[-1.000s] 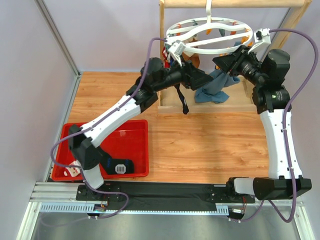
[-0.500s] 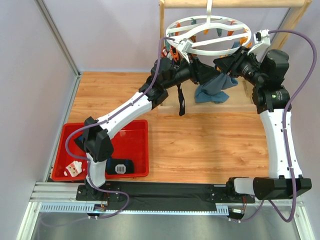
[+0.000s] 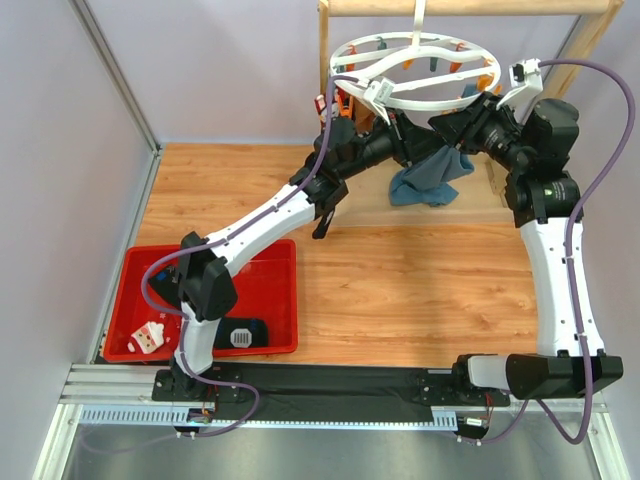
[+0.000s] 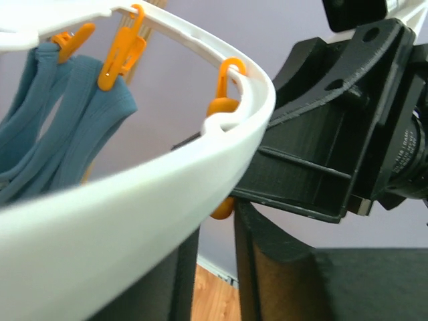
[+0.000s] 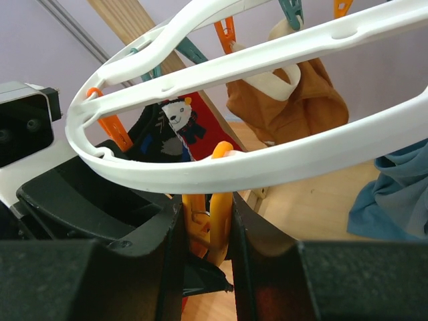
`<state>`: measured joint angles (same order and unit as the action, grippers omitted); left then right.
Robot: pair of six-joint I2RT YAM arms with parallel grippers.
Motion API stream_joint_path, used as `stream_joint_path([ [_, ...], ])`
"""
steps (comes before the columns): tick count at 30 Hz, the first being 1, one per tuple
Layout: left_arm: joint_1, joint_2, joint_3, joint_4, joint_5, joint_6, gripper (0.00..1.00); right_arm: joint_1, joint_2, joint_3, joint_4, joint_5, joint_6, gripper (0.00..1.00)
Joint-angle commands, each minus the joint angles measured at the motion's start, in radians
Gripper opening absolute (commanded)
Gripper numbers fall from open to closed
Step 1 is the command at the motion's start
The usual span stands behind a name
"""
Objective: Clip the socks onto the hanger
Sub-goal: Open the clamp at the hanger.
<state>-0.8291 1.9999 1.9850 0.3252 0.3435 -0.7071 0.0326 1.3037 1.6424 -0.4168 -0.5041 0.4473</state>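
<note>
Hanger: white ring hanger (image 3: 430, 103), hangs by its hook from the wooden rack (image 3: 470, 7) at the far side of the worktop (image 3: 420, 290); orange and teal clips around the rim.
Right fingers (image 5: 257, 267): raised to the near right part of the ring, pinching an orange clip (image 5: 212, 221) just under the rim; clip squeezed between both of them.
Left fingers (image 4: 267, 267): raised to the near right part of the ring, set apart with a narrow gap; wood of the worktop shows through that gap.
Pinched clip (image 4: 219, 107): orange, hooked over the rim, lower end just above the gap between the left fingers; touching them or not, hard to tell from the wrist view.
Blue sock (image 3: 428, 178): clipped to the ring, droops below it between the two wrists.
Brown sock (image 5: 294, 100): hangs from the far side of the ring.
Patterned sock (image 5: 175, 124): black and red with a bear figure, hangs at the left side of the ring.
Red bin (image 3: 270, 246): on the near left of the worktop, beside the left arm's base.
Christmas sock (image 3: 150, 338): red with white figures, lies in the bin's near left corner.
Black sock (image 3: 240, 333): lies along the bin's near wall, white patch facing up.
</note>
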Motion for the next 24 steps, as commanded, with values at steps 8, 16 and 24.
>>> stream_joint_path([
  [8,-0.002,-0.021,0.011,0.049,-0.149,-0.049,0.00,0.004,-0.035,0.019,-0.028,0.045,-0.007,0.35],
  [16,-0.005,-0.027,0.031,-0.023,-0.178,0.004,0.00,0.001,0.025,0.164,-0.189,0.164,-0.059,0.74],
  [24,-0.015,-0.021,0.052,-0.063,-0.198,0.043,0.00,0.016,0.065,0.261,-0.244,0.160,-0.070,0.66],
])
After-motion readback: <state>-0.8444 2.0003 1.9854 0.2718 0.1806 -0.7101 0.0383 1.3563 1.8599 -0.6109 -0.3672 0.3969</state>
